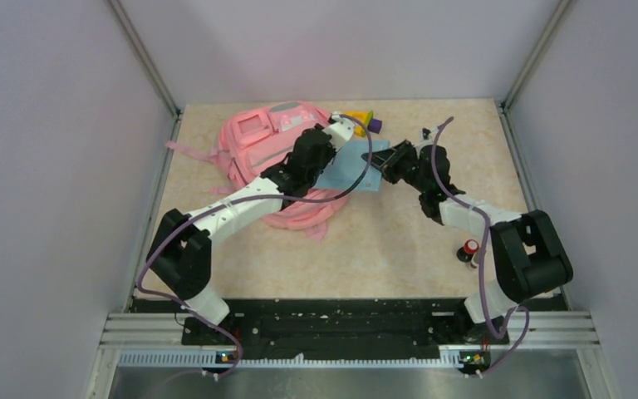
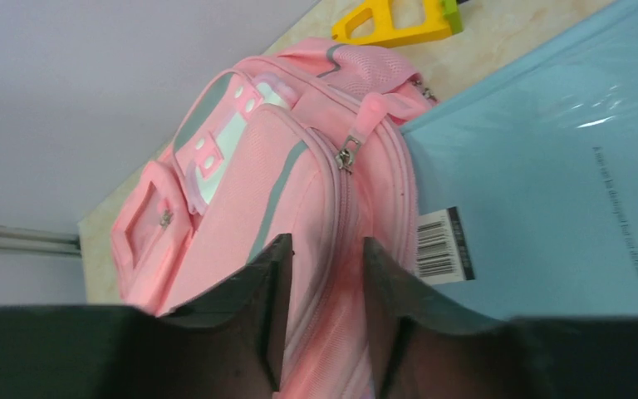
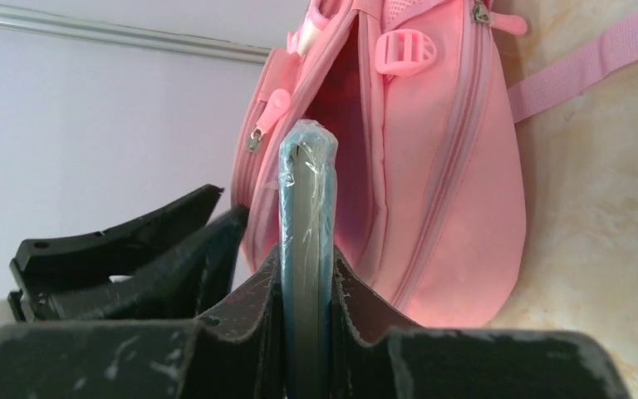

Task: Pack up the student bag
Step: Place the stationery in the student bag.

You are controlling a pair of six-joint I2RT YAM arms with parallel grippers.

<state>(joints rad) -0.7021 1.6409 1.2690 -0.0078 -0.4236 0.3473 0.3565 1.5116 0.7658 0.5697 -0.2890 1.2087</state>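
Step in hand: getting the book (image 1: 347,170) into the bag (image 1: 253,145), which lay on the desk (image 1: 399,241) upper left of centre in the top view. R jaws were clamped on the book, edge aimed at the bag's mouth; L jaws stood apart over the zip seam. Next prob. needs L to hold the mouth wide while R slides the book straight in.
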